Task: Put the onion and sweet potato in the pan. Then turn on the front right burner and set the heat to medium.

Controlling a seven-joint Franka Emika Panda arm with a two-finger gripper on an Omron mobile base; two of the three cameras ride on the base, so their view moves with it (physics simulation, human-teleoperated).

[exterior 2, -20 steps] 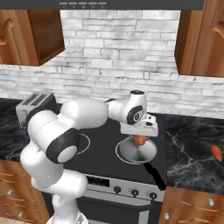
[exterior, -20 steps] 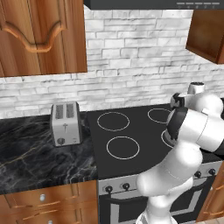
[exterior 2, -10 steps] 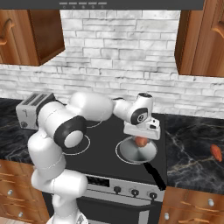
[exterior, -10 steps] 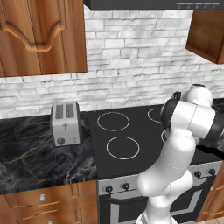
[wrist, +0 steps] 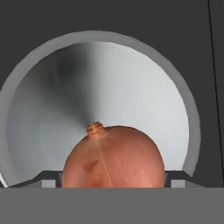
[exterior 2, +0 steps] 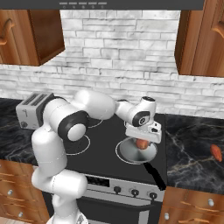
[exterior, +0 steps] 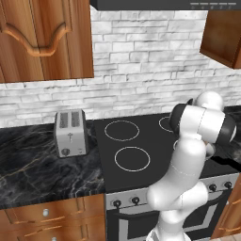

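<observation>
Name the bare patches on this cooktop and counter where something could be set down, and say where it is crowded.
Free: the black counter in front of the toaster, and the two left burner rings. Crowded: the pan on the front right burner, where the gripper holds the onion over it.

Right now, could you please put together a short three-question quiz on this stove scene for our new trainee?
1. True or false: the gripper holds the onion above the pan.
2. Where does the sweet potato lie? A) in the pan B) on the counter right of the stove C) beside the toaster
3. Fill in: the pan's black handle points toward the stove's ____ edge.

Key: 1 true. 2 B. 3 front; it runs out over the row of knobs.
</observation>
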